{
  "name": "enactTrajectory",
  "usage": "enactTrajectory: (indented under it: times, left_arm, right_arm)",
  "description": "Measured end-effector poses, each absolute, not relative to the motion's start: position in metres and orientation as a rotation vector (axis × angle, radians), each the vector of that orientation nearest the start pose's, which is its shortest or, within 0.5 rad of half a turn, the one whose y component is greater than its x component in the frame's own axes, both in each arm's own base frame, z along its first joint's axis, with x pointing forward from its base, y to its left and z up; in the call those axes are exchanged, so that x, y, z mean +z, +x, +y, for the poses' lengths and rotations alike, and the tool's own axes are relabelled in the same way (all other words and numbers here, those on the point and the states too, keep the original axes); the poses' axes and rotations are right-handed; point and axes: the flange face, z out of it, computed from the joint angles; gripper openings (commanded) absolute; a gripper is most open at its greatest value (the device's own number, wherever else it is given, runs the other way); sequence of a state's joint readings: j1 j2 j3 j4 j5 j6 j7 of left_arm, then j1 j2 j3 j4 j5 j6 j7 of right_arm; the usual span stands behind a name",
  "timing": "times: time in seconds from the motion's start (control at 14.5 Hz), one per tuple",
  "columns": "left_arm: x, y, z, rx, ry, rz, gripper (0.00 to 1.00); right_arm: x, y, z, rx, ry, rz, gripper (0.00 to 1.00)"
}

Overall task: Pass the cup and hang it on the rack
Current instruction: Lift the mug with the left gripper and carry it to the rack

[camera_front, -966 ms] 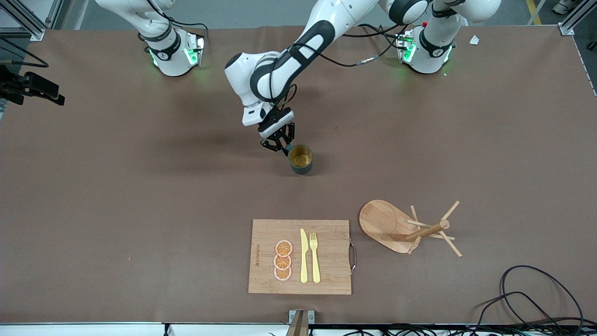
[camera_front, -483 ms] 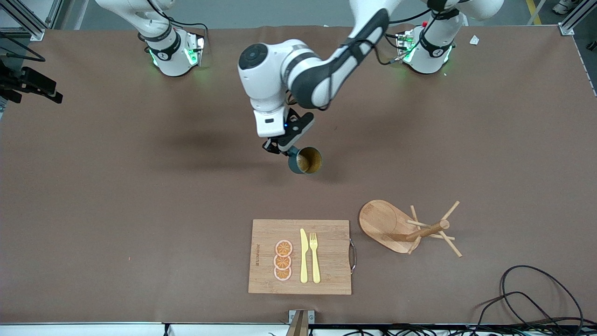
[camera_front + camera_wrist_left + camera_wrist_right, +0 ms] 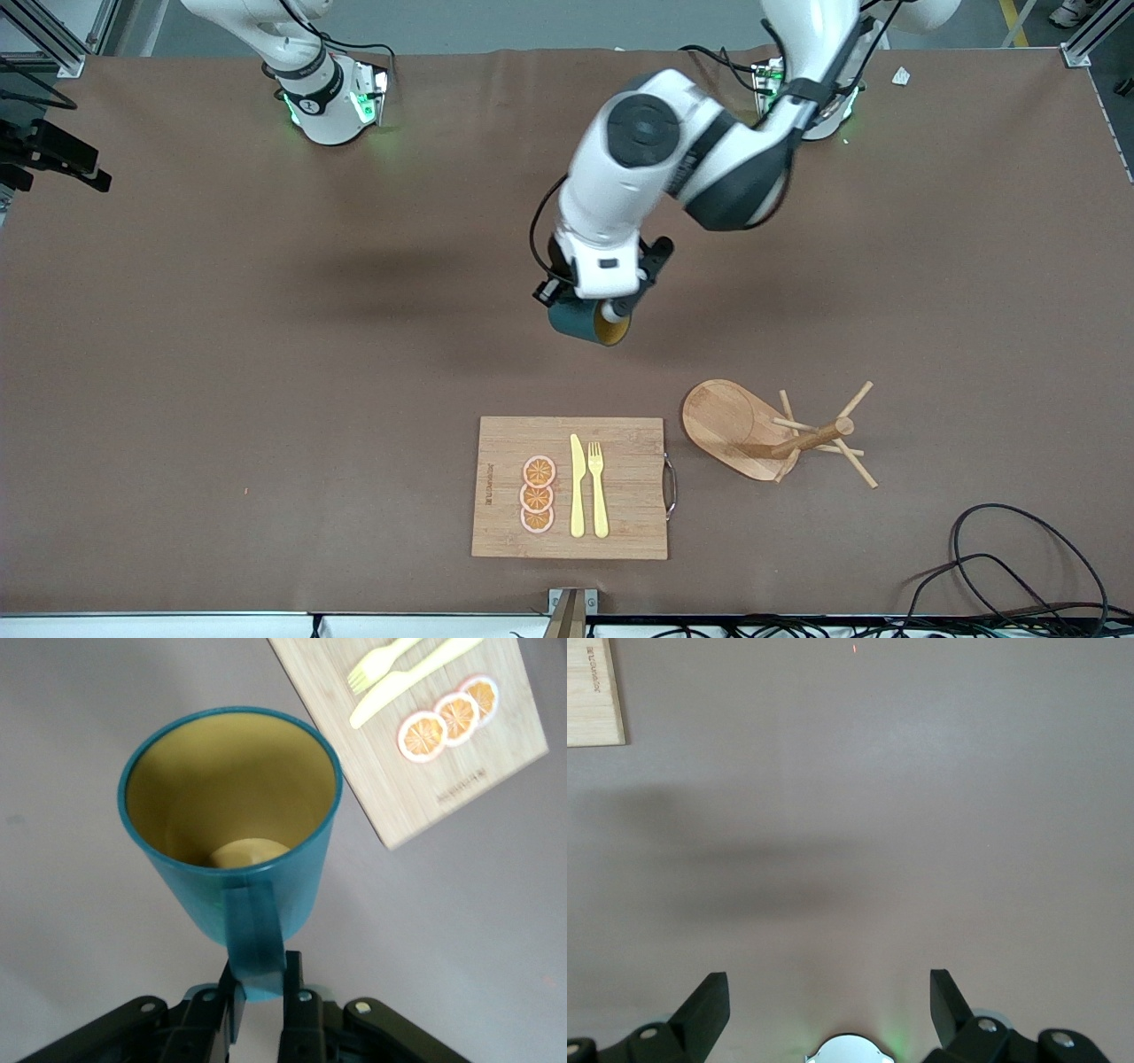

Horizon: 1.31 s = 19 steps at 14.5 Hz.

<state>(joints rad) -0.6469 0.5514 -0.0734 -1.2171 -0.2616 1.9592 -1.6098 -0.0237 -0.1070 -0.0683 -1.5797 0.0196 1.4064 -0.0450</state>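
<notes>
My left gripper (image 3: pixel 560 299) is shut on the loop handle (image 3: pixel 255 935) of the teal cup (image 3: pixel 586 324). It holds the cup in the air over the middle of the table, tipped on its side. The left wrist view shows the cup (image 3: pixel 230 815) with its yellow inside and my left gripper (image 3: pixel 260 979) clamped on the handle. The wooden rack (image 3: pixel 780 430) stands on its oval base (image 3: pixel 722 416), nearer to the front camera than the cup and toward the left arm's end. My right gripper (image 3: pixel 828 983) waits open and empty, up in the air over the table by the right arm's base.
A bamboo cutting board (image 3: pixel 620 523) with a yellow knife (image 3: pixel 577 487), a fork (image 3: pixel 598 487) and orange slices (image 3: pixel 537 494) lies beside the rack, near the front edge. Its corner shows in the right wrist view (image 3: pixel 594 691). Black cables (image 3: pixel 1019 549) lie at the front corner.
My left arm has lifted the cup off the table, carried it toward the left arm's end and tipped it onto its side. The right arm has barely moved.
</notes>
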Motion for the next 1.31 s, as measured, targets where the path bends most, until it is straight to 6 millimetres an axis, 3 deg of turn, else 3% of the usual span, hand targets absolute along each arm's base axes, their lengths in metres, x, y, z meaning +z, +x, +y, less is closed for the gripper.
enactTrajectory:
  times: [0.34,0.62,0.9,1.31]
  left_arm:
    - [0.51,0.606,-0.415,0.722,-3.106,-1.784,0.01]
    - [0.521,0.642,-0.352,0.874,-3.226,-1.825,0.01]
    - [0.516,0.659,-0.306,1.112,-3.303,-1.796,0.0]
    - [0.479,0.679,-0.195,1.463,-3.376,-1.67,0.0]
  right_arm:
    - [0.666,0.499,-0.043,0.092,-3.109,0.055,1.0]
    - [0.666,0.498,-0.043,0.095,-3.109,0.018,1.0]
    - [0.665,0.497,-0.045,0.113,-3.107,0.008,1.0]
    - [0.664,0.496,-0.046,0.123,-3.106,0.009,1.0]
